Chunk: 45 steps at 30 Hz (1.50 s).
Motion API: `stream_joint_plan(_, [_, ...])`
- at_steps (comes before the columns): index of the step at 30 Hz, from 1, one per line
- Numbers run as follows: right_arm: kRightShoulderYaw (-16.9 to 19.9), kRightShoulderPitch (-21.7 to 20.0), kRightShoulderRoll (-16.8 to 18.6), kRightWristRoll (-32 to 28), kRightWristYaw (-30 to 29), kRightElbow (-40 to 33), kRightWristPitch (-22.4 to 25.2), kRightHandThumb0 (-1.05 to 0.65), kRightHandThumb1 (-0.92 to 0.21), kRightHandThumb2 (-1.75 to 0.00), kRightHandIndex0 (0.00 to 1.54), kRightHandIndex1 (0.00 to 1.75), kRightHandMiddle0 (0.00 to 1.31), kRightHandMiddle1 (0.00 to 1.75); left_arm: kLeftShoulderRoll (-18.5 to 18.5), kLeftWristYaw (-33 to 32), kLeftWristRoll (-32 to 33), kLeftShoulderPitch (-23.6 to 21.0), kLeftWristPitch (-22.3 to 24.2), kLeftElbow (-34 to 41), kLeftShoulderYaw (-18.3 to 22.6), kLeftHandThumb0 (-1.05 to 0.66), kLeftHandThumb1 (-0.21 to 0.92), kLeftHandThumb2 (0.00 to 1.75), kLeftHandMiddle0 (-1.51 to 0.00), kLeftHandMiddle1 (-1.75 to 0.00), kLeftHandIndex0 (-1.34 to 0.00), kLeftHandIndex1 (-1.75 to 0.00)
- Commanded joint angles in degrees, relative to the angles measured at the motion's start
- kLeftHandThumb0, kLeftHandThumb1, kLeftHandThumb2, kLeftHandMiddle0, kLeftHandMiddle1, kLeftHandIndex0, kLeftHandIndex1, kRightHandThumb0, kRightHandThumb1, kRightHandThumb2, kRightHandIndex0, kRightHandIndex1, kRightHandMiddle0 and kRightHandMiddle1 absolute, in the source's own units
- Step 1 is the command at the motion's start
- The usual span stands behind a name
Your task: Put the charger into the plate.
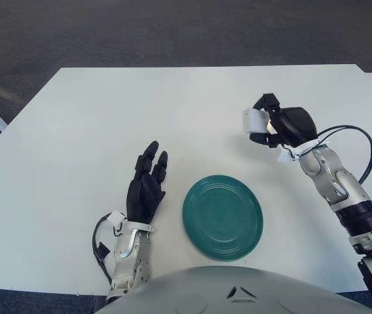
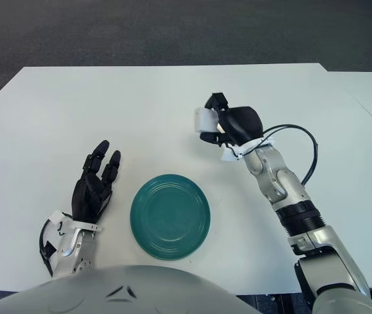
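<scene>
While gripped in the right hand (image 1: pixel 284 126), hung above the white table (image 1: pixel 107 111).
White charger (image 1: pixel 255 121) pinched between curled fingers, beyond the green plate (image 1: pixel 223 216); left hand (image 1: pixel 146 186) spread flat beside the plate's left.

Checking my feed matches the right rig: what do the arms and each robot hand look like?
Both match: the left robot hand and right robot hand are matte black with segmented fingers. White tags sit at the wrists. The forearms are silver-grey metal with black joint bands. A thin black cable loops beside each wrist.
</scene>
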<state>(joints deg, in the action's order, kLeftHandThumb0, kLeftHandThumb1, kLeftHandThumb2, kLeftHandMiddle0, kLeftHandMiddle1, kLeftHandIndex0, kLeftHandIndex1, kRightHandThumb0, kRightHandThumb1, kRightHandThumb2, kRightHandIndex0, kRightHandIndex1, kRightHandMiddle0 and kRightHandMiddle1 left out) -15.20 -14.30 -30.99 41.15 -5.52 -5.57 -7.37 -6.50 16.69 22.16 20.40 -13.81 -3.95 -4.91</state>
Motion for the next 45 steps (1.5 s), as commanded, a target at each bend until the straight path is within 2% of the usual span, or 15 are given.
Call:
stream_joint_plan(1, [0.37,3.71,2.55,-0.55,2.73,-8.05,2.01,-0.50,-0.92,-0.72,1.06,1.75,0.86,1.75,-0.87,-0.65,-0.09,1.25,2.46,-3.72,0.77,-1.01,0.92,0.93,-0.25,-0.01,0.00,-0.49])
stream_joint_plan(4, [-0.31,4.99,3.71,-0.20,4.18,-10.64,1.83,-0.49,-0.92,-0.72,1.06,1.75,0.85,1.75,-0.68,-0.39,-0.28,1.25,2.78,-3.44,0.47,-1.01,0.92,0.93,-0.22,0.00,0.00,-0.43])
stream_joint_plan(8, [-1.58,7.52,4.55,-0.54,5.39,-12.20,-1.13,-0.48,-0.92,-0.72,1.05,1.75,0.83,1.75,-0.97,-0.34,-0.07,1.02,2.89,-3.78,0.51,-1.00,0.92,0.93,-0.19,0.00,0.00,-0.38])
stream_joint_plan(14, [-3.51,11.19,3.06,-0.14,7.90,-13.96,-7.26,-0.46,-0.92,-0.70,1.06,1.75,0.81,1.75,-2.31,-1.82,-1.06,1.70,1.65,-3.31,-0.05,-0.98,0.92,0.91,-0.18,0.00,0.00,-0.38])
stream_joint_plan(22, [-5.87,17.00,2.48,1.83,11.60,-17.99,-9.92,-0.44,-0.92,-0.71,1.06,1.75,0.81,1.75,-2.87,-5.40,-2.69,3.70,2.16,-0.73,-1.28,-0.96,0.92,0.92,-0.21,-0.01,0.00,-0.45])
stream_joint_plan(26, [-7.93,22.49,0.59,2.04,15.36,-20.23,-11.24,-0.43,-0.92,-0.72,1.02,1.75,0.79,1.75,-3.35,-4.77,-2.70,3.70,-0.17,-1.75,-1.81,-0.94,0.92,0.91,-0.25,-0.03,0.00,-0.52])
stream_joint_plan(30, [-9.25,25.71,-0.68,5.38,13.79,-17.49,-14.09,-0.43,-0.92,-0.70,1.01,1.75,0.78,1.75,-3.20,-4.04,-2.29,3.10,-0.62,-3.50,-2.03,-0.93,0.92,0.91,-0.25,-0.02,0.00,-0.54])
stream_joint_plan(34, [-8.18,24.90,-2.44,6.37,14.16,-14.06,-15.71,-0.43,-0.92,-0.70,0.99,1.75,0.76,1.75,-2.33,-4.26,-2.76,2.59,0.34,-4.15,-1.96,-0.94,0.92,0.93,-0.21,-0.01,0.00,-0.46])
stream_joint_plan(39, [-6.62,23.70,-3.72,4.39,16.50,-11.29,-15.88,-0.43,-0.92,-0.71,0.97,1.75,0.74,1.75,-2.07,-4.28,-2.07,2.46,1.64,-4.17,-1.43,-0.94,0.92,0.95,-0.19,0.00,0.00,-0.40])
stream_joint_plan(45, [-6.28,23.60,-3.26,3.32,18.43,-9.84,-15.01,-0.44,-0.92,-0.72,0.92,1.75,0.70,1.75,-2.22,-4.68,-4.59,1.66,-1.93,-6.58,-1.56,-0.94,0.92,0.93,-0.22,-0.01,0.00,-0.50])
